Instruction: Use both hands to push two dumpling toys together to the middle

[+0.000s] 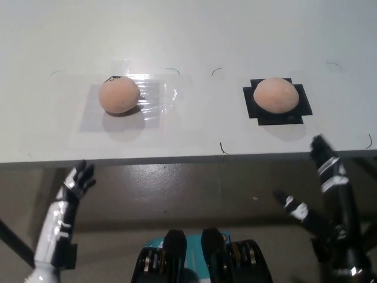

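Left dumpling toy point(119, 95): I see it on clear tape, table point(194, 127) left.
Right dumpling toy point(275, 94): on black tape patch point(277, 101), well apart from the first.
Left hand point(78, 180): below table edge, released, holding nothing.
Right hand point(321, 188): below edge, fingers spread, empty.

Two dumplings lie on the tabletop point(194, 35), well apart: the left dumpling point(119, 94) on a clear sheet point(154, 97), the right dumpling point(275, 94) on a mat point(301, 105). Below the near edge, the left hand point(79, 180) hangs at left, the right hand point(321, 183) at right.
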Motion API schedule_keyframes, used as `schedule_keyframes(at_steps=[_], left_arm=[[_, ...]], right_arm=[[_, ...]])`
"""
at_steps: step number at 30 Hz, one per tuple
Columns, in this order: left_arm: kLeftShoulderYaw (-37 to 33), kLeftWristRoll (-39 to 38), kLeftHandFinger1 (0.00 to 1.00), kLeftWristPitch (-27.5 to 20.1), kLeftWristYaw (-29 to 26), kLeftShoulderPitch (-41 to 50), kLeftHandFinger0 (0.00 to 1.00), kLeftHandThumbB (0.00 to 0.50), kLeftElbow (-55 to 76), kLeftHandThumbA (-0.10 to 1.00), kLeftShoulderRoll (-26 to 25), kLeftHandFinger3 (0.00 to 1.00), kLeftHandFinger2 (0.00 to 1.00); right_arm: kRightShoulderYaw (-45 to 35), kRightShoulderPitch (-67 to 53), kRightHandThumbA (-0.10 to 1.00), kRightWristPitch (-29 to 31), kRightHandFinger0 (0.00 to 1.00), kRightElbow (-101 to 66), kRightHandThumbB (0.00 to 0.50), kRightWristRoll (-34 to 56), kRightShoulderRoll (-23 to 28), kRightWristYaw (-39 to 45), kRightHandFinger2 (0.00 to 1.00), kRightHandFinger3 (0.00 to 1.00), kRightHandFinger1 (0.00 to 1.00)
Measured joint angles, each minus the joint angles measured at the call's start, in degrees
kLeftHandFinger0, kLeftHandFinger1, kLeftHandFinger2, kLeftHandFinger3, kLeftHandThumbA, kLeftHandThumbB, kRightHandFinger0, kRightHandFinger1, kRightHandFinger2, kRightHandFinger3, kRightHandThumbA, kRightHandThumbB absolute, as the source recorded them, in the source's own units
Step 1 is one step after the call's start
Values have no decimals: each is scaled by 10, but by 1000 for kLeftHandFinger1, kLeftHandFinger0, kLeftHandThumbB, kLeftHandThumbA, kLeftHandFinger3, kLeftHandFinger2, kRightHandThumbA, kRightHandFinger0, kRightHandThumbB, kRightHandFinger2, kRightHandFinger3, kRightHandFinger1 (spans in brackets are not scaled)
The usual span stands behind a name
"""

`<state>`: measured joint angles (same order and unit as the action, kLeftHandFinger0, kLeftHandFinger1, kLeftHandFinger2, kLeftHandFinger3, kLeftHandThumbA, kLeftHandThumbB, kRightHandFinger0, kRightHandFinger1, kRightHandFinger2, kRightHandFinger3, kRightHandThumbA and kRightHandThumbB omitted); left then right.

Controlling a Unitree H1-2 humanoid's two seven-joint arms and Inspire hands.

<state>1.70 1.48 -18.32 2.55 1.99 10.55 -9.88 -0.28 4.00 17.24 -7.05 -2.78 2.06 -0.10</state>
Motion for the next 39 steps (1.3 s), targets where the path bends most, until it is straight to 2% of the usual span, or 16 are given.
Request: schedule_keyframes(at_steps=[2,4,6,10,13,15,17,20,23,26,28,29,30,33,37,39], left_arm=[[9,-1,1000,2,3,-24,1000,311,2,1000,-19,1000,1000],[13,-5,1000,7,7,-42,1000,308,3,1000,-33,1000,1000],[17,-9,1000,14,12,-63,1000,312,3,1000,-48,1000,1000],[27,-17,1000,26,19,-116,1000,318,-3,1000,-74,1000,1000],[34,-26,1000,30,25,-149,1000,303,-29,1000,-86,1000,1000],[37,-30,1000,30,29,-167,1000,314,-54,1000,-93,1000,1000],[39,-35,1000,29,35,-192,1000,314,-97,1000,-104,1000,1000],[41,-42,1000,27,43,-230,1000,308,-161,1000,-114,1000,1000],[41,-49,1000,26,51,-268,1000,302,-211,1000,-119,1000,1000],[40,-53,1000,34,59,-322,1000,324,-266,1000,-123,1000,1000],[37,-51,1000,38,62,-351,1000,322,-287,1000,-124,1000,1000],[35,-49,1000,41,63,-370,1000,357,-308,1000,-125,1000,1000],[32,-47,1000,42,64,-382,1000,362,-320,1000,-126,1000,1000],[13,-29,1000,43,63,-421,1000,320,-374,1000,-132,1000,1000],[-16,4,1000,39,62,-457,1000,325,-433,1000,-138,1000,1000],[-29,23,1000,36,60,-470,1000,326,-455,1000,-139,1000,1000]], right_arm=[[-9,24,1000,-12,1000,-7,298,0,27,2,1000,1000,1000],[-15,39,1000,-25,1000,-9,246,3,45,5,1000,1000,1000],[-23,55,1000,-39,1000,-8,221,8,62,9,1000,1000,1000],[-38,103,1000,-54,1000,14,210,19,98,13,1000,1000,1000],[-47,130,1000,-55,1000,49,231,24,112,13,1000,1000,1000],[-52,144,1000,-57,1000,78,232,26,118,13,1000,1000,1000],[-57,163,1000,-59,1000,114,269,28,124,13,1000,1000,1000],[-60,190,1000,-60,1000,156,262,32,128,15,1000,1000,1000],[-62,218,1000,-62,1000,191,288,38,130,20,1000,1000,1000],[-63,267,1000,-64,1000,256,285,42,134,24,1000,1000,1000],[-64,294,1000,-64,1000,290,288,45,137,26,1000,1000,1000],[-65,313,1000,-64,1000,314,299,47,138,28,1000,1000,1000],[-65,328,1000,-63,1000,333,299,48,139,30,1000,1000,1000],[-65,370,1000,-62,1000,399,306,48,141,31,1000,1000,1000],[-64,422,1000,-60,1000,484,255,47,141,31,1000,1000,1000],[-64,444,1000,-58,1000,524,276,47,142,31,1000,1000,1000]])
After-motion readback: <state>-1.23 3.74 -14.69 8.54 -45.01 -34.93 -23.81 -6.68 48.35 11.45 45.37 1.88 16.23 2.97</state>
